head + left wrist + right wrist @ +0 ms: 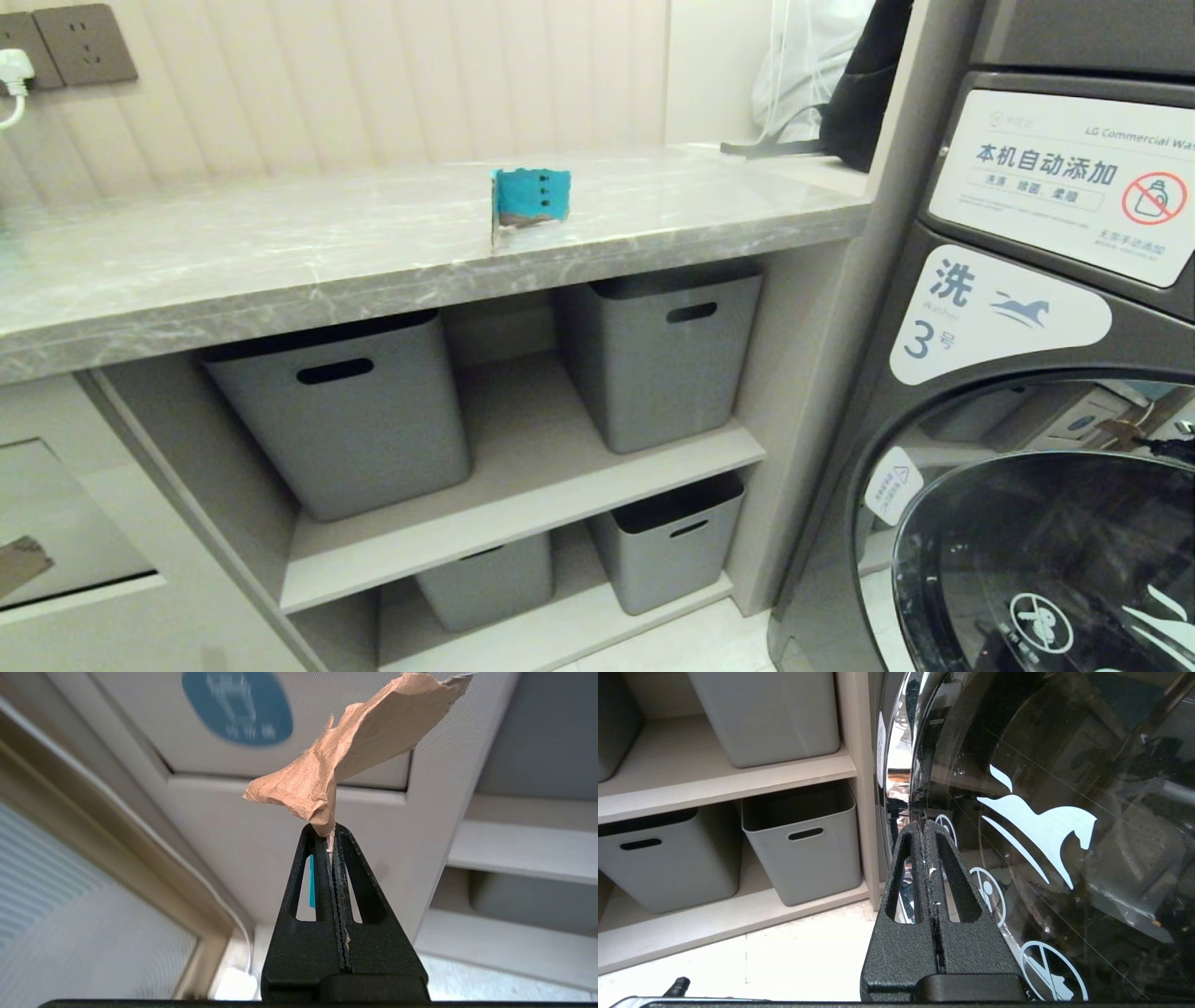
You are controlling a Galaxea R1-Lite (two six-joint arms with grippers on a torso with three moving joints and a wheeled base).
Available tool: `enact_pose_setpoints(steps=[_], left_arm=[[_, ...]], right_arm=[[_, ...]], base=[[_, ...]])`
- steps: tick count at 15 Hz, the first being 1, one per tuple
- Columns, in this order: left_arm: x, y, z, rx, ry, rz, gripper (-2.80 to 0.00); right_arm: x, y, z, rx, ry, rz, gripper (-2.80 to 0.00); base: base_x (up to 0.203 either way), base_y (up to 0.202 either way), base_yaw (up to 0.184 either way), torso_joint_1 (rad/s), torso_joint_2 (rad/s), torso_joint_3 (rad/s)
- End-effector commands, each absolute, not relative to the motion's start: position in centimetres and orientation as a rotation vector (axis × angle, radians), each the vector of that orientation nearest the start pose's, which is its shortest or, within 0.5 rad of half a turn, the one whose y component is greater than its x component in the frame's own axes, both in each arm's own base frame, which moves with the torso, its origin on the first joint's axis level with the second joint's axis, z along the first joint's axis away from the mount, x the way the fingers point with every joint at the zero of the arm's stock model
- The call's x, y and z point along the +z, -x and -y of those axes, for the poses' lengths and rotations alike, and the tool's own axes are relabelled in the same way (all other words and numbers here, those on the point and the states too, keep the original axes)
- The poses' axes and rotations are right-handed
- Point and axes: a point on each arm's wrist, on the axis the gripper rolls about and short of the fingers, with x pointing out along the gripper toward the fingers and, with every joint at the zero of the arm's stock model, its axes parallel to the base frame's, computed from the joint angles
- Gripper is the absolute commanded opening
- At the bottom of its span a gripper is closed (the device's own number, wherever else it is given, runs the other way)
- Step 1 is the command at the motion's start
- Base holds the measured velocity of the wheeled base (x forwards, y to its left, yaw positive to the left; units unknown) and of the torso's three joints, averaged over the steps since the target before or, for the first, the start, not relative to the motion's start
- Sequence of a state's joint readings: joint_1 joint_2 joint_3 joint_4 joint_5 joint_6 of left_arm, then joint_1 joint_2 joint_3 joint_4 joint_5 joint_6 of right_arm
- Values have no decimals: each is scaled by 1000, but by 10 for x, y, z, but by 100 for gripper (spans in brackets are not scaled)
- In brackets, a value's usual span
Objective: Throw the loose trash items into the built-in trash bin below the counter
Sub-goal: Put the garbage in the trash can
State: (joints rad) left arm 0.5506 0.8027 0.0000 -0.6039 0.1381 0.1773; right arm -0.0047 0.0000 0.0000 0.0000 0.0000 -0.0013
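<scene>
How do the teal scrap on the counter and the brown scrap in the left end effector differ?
The teal cardboard scrap has a teal face with dark dots; the brown cardboard scrap is plain brown.
The teal one stands free on the counter; the brown one is pinched in the left end effector, in front of the trash bin flap.
Both have torn edges.
</scene>
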Motion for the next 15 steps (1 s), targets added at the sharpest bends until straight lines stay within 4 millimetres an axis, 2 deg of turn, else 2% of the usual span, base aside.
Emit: enact_pose_setpoints(steps=[1, 4, 10, 15], left_arm=[[117, -64, -45, 679, -100, -335, -280], [112, -79, -55, 676, -74, -390, -280], [117, -118, -81, 663, -72, -331, -280], [108, -131, -110, 758, -50, -346, -280]], right_arm=[[75, 23, 0, -4, 2, 0, -280], [75, 23, 0, -5, 2, 0, -280], [75, 23, 0, -5, 2, 0, -280], [75, 23, 0, -5, 2, 0, -280]], base=[[0, 0, 0, 0, 0, 0], [0, 0, 0, 0, 0, 0], [0, 0, 0, 0, 0, 0], [0, 0, 0, 0, 0, 0]])
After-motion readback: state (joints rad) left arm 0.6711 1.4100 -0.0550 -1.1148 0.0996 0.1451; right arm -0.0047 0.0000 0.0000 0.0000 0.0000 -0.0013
